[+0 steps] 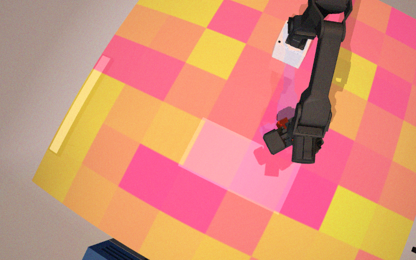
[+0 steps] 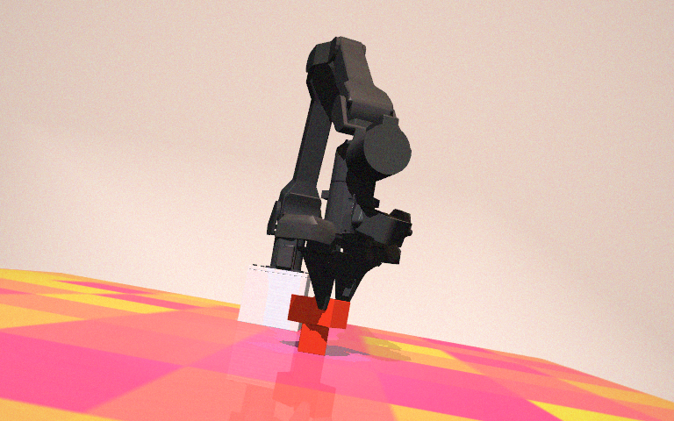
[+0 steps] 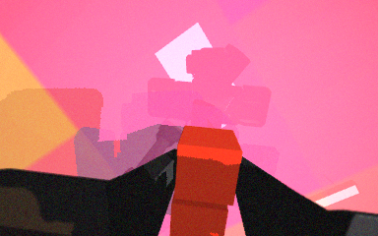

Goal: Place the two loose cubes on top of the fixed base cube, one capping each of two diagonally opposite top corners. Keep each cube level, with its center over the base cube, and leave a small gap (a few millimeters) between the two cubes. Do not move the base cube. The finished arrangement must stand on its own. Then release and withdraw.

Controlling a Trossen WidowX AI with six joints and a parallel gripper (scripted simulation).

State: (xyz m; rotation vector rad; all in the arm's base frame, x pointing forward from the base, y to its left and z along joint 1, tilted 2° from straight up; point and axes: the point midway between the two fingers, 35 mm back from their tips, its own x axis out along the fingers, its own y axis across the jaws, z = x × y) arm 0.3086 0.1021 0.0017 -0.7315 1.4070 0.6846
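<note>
In the exterior view the red base cube stands on the checkered floor. One red loose cube sits level on its top left corner. My gripper points straight down and is shut on the second red cube, which sits at the same height over the base's right corner, close beside the first. In the wrist view the held cube fills the gap between the dark fingers, with more red below it. In the top view the arm hides the stack except a red sliver.
The arm's white pedestal stands just behind the stack. A pale pink rectangle of light is reflected in the floor beside the stack. A pale yellow strip lies at the far left edge. A blue box shows at the bottom edge.
</note>
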